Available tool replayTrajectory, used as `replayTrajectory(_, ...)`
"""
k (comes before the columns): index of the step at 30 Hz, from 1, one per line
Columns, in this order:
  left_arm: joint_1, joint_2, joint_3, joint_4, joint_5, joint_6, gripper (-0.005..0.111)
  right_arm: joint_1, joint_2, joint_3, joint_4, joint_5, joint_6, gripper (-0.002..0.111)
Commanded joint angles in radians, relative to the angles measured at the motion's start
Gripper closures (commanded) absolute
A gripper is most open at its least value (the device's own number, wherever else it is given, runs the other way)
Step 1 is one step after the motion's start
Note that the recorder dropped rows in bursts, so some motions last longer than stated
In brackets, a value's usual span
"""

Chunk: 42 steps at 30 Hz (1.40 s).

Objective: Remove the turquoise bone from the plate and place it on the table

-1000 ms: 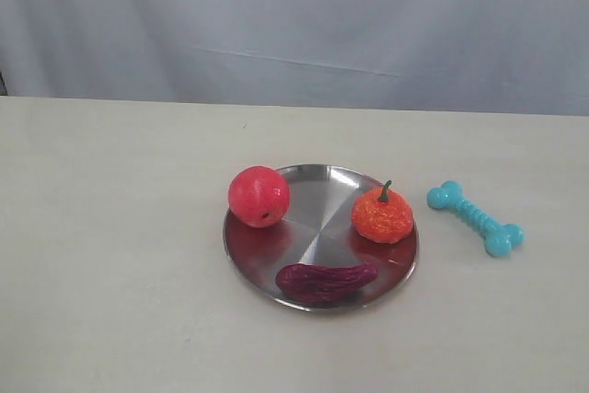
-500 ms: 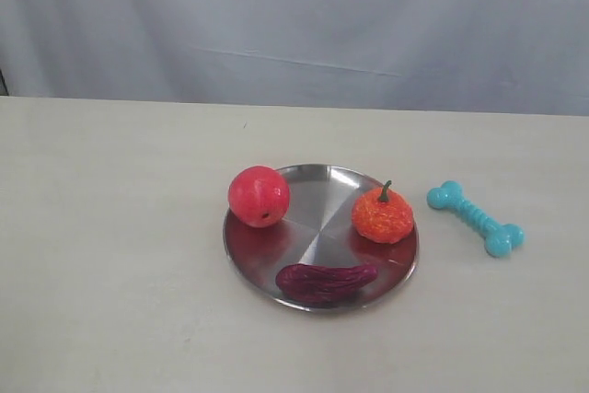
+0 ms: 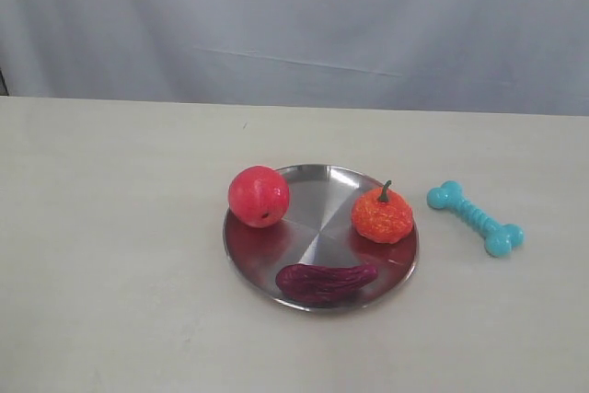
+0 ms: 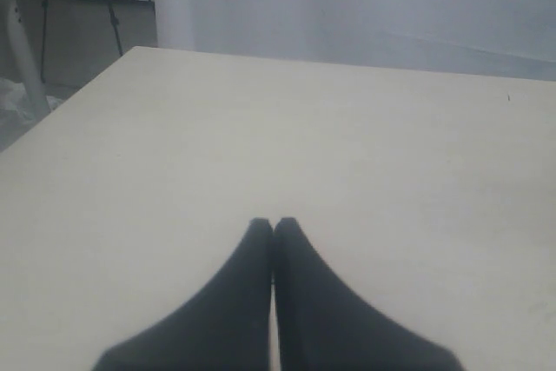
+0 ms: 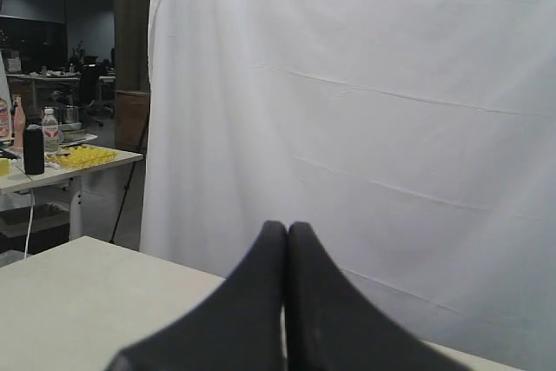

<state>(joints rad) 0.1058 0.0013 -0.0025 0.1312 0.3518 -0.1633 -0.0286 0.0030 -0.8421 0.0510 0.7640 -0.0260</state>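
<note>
The turquoise bone (image 3: 475, 218) lies flat on the pale table (image 3: 110, 227), just right of the silver plate (image 3: 317, 209) and apart from its rim. Neither arm shows in the exterior view. My left gripper (image 4: 273, 225) is shut, its dark tips pressed together over bare tabletop, holding nothing. My right gripper (image 5: 287, 228) is also shut and empty, raised and facing the white curtain. The bone and the plate appear in neither wrist view.
On the plate sit a red apple (image 3: 259, 196), an orange mini pumpkin (image 3: 382, 215) and a dark purple wrinkled piece (image 3: 326, 281). A white curtain (image 3: 294, 25) hangs behind the table's far edge. The left table edge (image 4: 61, 109) shows in the left wrist view.
</note>
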Motion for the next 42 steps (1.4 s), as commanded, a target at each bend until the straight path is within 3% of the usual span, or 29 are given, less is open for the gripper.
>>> replayTrajectory(1,-0.005,-0.001,0.003,0.001,-0.006,-0.001,0.107,0.001,-0.003,-0.006,0.0,0.003,0.003,0.109)
replayTrajectory(6,-0.005,-0.001,0.003,0.001,-0.006,-0.001,0.107,0.001,-0.003,-0.004,0.0,0.003,0.003,0.109)
replayTrajectory(11,-0.005,-0.001,0.003,0.001,-0.006,-0.001,0.107,0.001,-0.003,0.15,-0.083,-0.088,0.048,0.109)
replayTrajectory(14,-0.005,-0.001,0.003,0.001,-0.006,-0.001,0.107,0.001,-0.003,0.319,-0.276,-0.201,0.247,0.109)
replayTrajectory(17,-0.005,-0.001,0.003,0.001,-0.006,-0.001,0.107,0.001,-0.003,0.432,-0.334,-0.207,0.366,0.109)
replayTrajectory(31,-0.005,-0.001,0.003,0.001,-0.006,-0.001,0.107,0.001,-0.003,0.532,-0.221,-0.235,0.133,0.109)
replayTrajectory(42,-0.005,-0.001,0.003,0.001,-0.006,-0.001,0.107,-0.001,-0.003,0.628,-0.168,-0.348,0.129,0.109)
